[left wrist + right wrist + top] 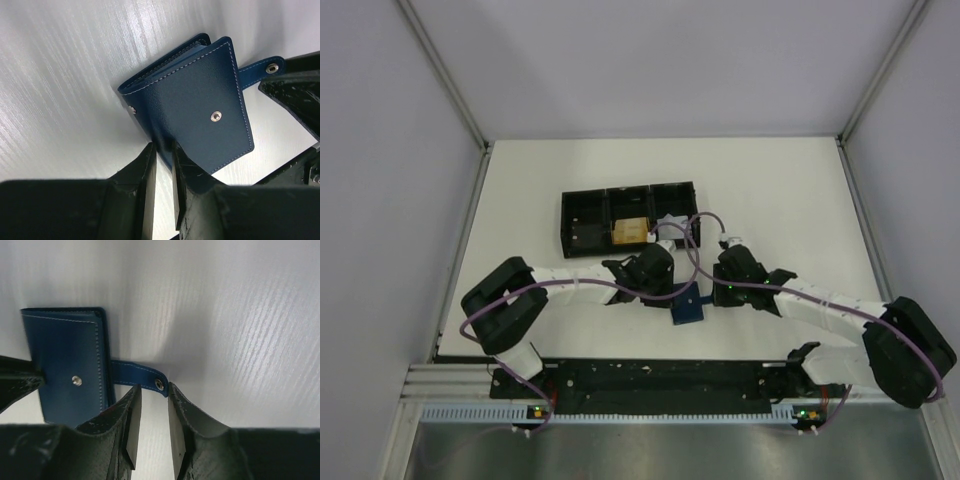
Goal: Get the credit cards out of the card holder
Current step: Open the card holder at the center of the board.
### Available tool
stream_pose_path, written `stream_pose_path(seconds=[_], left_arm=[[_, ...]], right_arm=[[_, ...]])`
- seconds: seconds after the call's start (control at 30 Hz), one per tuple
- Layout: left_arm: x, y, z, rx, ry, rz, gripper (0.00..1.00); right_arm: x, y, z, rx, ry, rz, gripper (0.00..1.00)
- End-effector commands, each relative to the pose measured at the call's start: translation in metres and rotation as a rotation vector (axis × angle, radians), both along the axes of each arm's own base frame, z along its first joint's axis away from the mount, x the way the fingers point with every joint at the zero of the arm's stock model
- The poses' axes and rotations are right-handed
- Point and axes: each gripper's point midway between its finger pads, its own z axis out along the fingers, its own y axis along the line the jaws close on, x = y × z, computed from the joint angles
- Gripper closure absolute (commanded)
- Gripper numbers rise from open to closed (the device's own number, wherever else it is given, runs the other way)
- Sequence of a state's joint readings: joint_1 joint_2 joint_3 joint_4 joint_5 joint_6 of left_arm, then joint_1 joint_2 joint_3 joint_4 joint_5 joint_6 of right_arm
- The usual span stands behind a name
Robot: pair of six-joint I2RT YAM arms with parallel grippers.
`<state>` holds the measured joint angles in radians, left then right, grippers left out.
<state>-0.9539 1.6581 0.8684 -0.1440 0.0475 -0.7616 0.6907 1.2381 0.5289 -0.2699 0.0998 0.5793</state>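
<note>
The dark-blue card holder (688,309) lies on the white table between my two grippers, folded with its covers slightly apart and its snap tab (142,376) undone. My left gripper (164,147) has its jaws drawn close together, pinching a corner of the card holder (200,95). My right gripper (154,387) stands narrowed at the tab's snap end; whether it grips the tab does not show. One orange-tan credit card (628,232) lies in the black tray. Any cards inside the holder are hidden.
The black three-compartment tray (582,212) stands just behind the grippers, at mid table. Grey walls with metal rails close off the table at the left, right and back. Purple cables loop over both arms near the tray.
</note>
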Motion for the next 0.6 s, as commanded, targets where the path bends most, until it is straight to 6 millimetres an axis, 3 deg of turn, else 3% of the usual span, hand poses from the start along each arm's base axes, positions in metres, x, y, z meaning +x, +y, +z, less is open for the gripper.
stream_pose_path(seconds=[0.0, 0.13, 0.33, 0.43, 0.57], left_arm=[[-0.003, 0.013, -0.013, 0.044, 0.0, 0.025, 0.79], [0.003, 0.016, -0.008, 0.054, -0.035, 0.043, 0.79], [0.004, 0.015, -0.01, 0.06, -0.034, 0.043, 0.79], [0.004, 0.015, -0.01, 0.061, -0.036, 0.043, 0.79], [0.004, 0.016, -0.01, 0.062, -0.036, 0.045, 0.79]], right_arm=[[0.005, 0.027, 0.044, 0.172, -0.078, 0.047, 0.68], [0.005, 0.039, 0.08, 0.272, -0.131, 0.082, 0.56], [0.01, 0.058, 0.115, 0.4, -0.186, 0.107, 0.6], [0.012, 0.068, 0.117, 0.449, -0.184, 0.109, 0.72], [0.016, 0.066, 0.091, 0.414, -0.139, 0.068, 0.82]])
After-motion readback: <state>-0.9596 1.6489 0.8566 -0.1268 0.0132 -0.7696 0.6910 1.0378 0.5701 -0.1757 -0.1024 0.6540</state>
